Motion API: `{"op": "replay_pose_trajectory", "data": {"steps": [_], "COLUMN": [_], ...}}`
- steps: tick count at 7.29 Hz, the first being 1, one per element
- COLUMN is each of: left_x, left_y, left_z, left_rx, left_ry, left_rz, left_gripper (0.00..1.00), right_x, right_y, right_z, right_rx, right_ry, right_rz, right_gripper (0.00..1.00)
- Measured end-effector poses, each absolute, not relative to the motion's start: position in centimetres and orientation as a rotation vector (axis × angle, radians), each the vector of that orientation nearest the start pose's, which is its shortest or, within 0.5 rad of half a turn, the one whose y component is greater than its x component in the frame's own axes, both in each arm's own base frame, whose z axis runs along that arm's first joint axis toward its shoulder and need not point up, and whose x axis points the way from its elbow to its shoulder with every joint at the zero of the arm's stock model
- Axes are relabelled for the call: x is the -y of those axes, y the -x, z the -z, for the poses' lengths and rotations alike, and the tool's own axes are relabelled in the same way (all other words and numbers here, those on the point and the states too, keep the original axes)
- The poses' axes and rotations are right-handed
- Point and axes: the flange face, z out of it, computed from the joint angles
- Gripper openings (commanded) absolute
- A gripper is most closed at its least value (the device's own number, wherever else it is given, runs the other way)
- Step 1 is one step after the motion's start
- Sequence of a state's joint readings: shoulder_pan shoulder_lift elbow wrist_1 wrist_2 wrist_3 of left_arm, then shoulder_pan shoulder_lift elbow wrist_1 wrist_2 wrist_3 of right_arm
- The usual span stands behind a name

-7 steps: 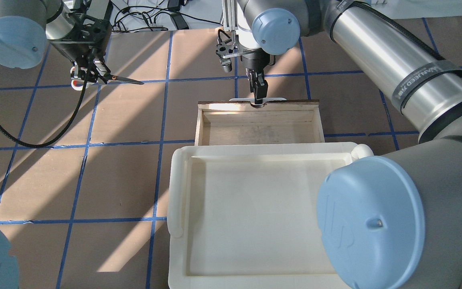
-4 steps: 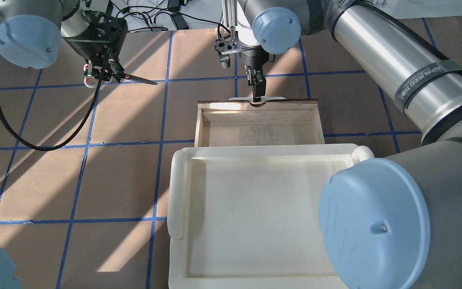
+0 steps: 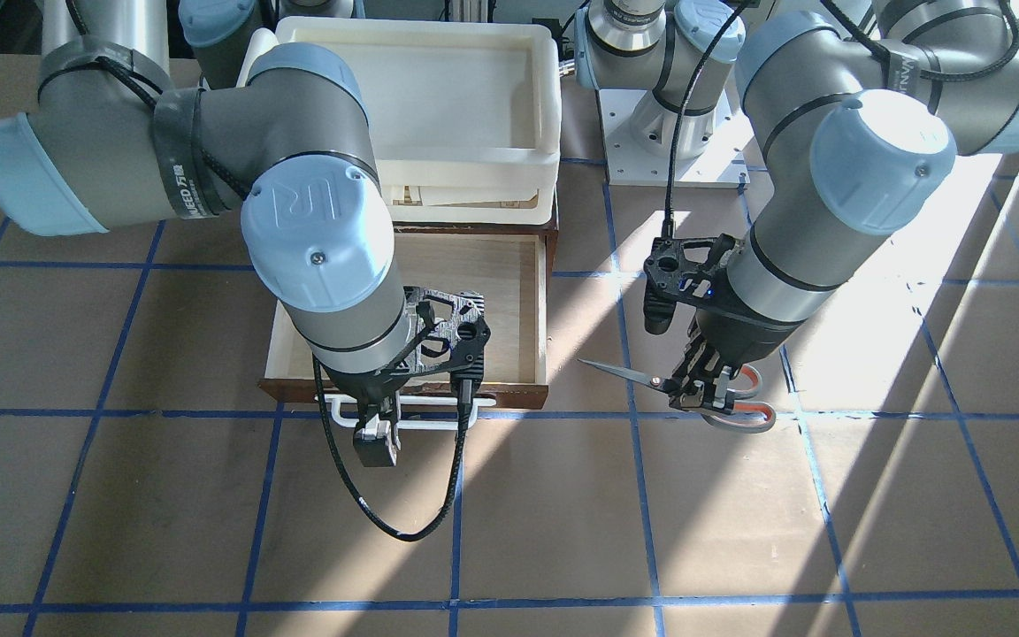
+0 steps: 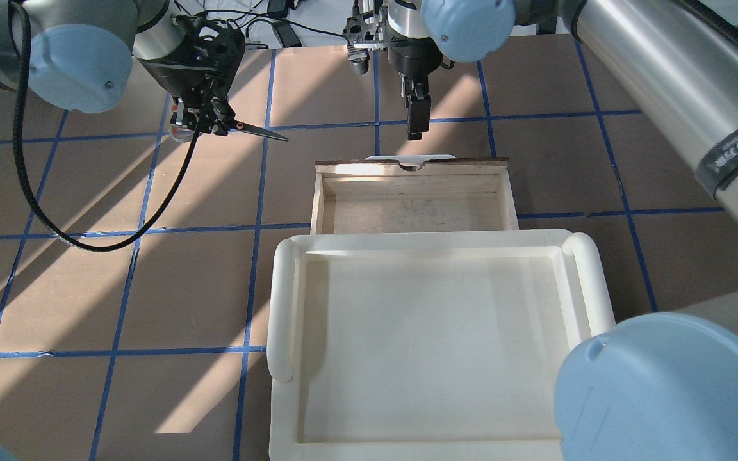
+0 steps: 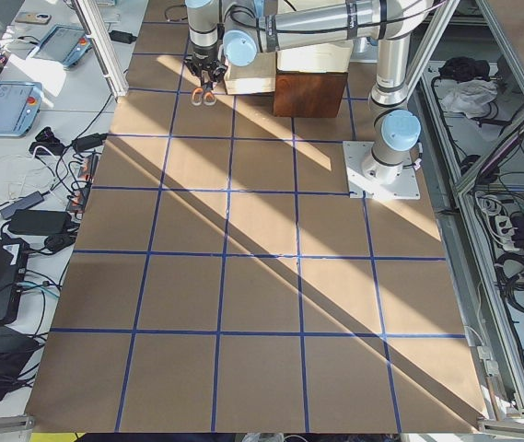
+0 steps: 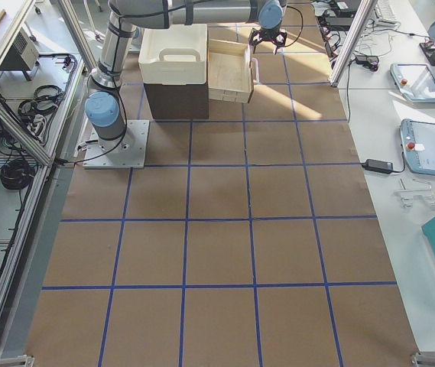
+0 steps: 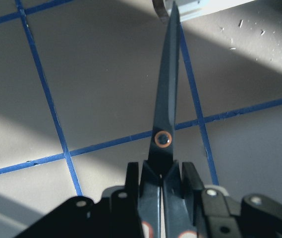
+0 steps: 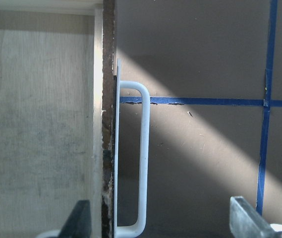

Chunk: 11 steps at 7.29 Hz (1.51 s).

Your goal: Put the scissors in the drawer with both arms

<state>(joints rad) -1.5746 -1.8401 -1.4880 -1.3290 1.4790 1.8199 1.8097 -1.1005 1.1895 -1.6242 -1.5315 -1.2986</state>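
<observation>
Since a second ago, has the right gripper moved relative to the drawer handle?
Yes. In the overhead view the right gripper has left the white handle and sits up-frame, near the blue tape line.

Drawer (image 4: pixel 414 211) projects from beneath tray (image 4: pixel 433 320), on side away from robot. Handle (image 4: pixel 410 157) on drawer's far face. Right gripper (image 4: pixel 415 123) just beyond handle, apart from it. Left gripper (image 4: pixel 207 123) off drawer's left, holding scissors (image 4: pixel 257 131) above table (image 4: pixel 202 288), blades pointing toward drawer side.
</observation>
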Motion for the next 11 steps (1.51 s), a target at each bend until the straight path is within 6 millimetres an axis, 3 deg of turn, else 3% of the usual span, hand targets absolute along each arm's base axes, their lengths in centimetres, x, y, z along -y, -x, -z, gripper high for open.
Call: {"op": "replay_pose_trajectory", "data": {"steps": [3,4,6,8,11], "left_x": [57.8,56.8,54.1,51.6,50.3], "left_y": [21.4,24.1,29.2,33.3,35.3], "left_z": [-39.9,-39.5,-38.4,-37.6,-36.1], "left_rx": [1.919,1.937,1.943,1.942,1.927], "left_ry": [2.432,2.405,2.372,2.362,2.351], "left_rz": [-0.139,-0.126,-0.099,-0.076,-0.043], "left_gripper": [0.0,0.0,0.0,0.0,0.0], "right_x": [56.3,53.7,48.9,46.8,45.1], "right_y": [-21.7,-20.1,-18.8,-18.5,-18.2], "right_z": [-45.1,-46.4,-48.6,-50.4,-52.5], "right_rx": [-2.571,-2.679,-2.902,-3.064,-3.103], "right_ry": [1.729,1.564,1.111,0.567,0.244], "right_rz": [0.003,0.012,0.023,0.059,0.124], "right_gripper": [1.0,1.0,1.0,1.0,1.0]}}
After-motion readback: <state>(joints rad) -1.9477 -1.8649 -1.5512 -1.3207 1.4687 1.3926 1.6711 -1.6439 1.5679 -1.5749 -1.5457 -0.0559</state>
